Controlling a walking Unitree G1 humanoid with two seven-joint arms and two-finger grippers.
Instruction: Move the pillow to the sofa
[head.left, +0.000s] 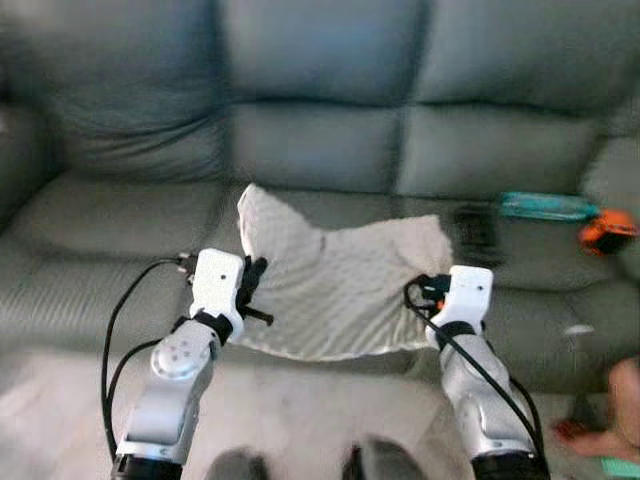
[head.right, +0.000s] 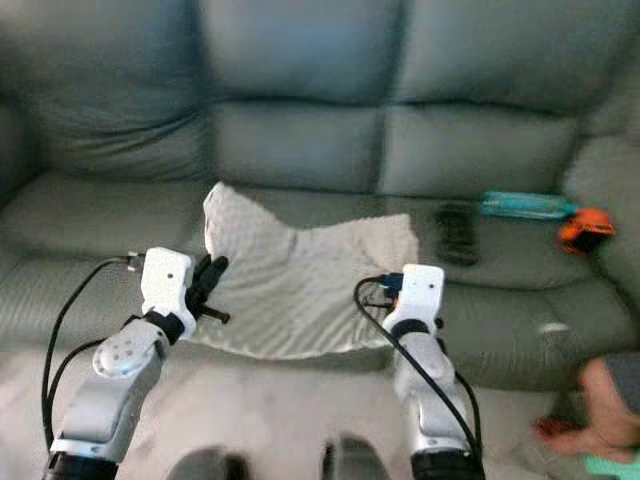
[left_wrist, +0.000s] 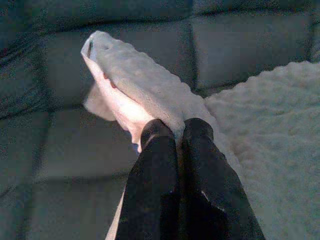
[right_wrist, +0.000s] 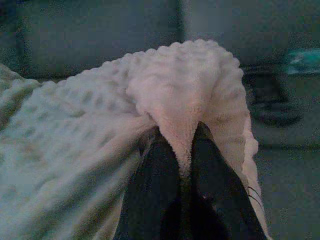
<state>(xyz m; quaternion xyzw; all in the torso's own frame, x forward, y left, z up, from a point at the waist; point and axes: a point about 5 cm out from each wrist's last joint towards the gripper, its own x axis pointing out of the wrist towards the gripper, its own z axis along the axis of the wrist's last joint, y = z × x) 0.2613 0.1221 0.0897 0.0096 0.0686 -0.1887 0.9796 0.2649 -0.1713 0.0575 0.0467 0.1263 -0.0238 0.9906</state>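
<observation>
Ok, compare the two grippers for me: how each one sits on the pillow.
The left gripper pinches the pillow at its left edge, where a corner stands up in a peak; the right gripper pinches the right edge, where the fabric drapes over its fingers. The left fingers are bare; the right ones are partly wrapped. Both are shut on the pillow, which hangs over the sofa seat.

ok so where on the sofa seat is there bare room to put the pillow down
The left seat cushion, beside the left gripper, is bare. The middle seat is under the pillow, which both grippers pinch; the right gripper holds its right edge. The right seat is crowded: a remote, a teal bottle and an orange object.
</observation>
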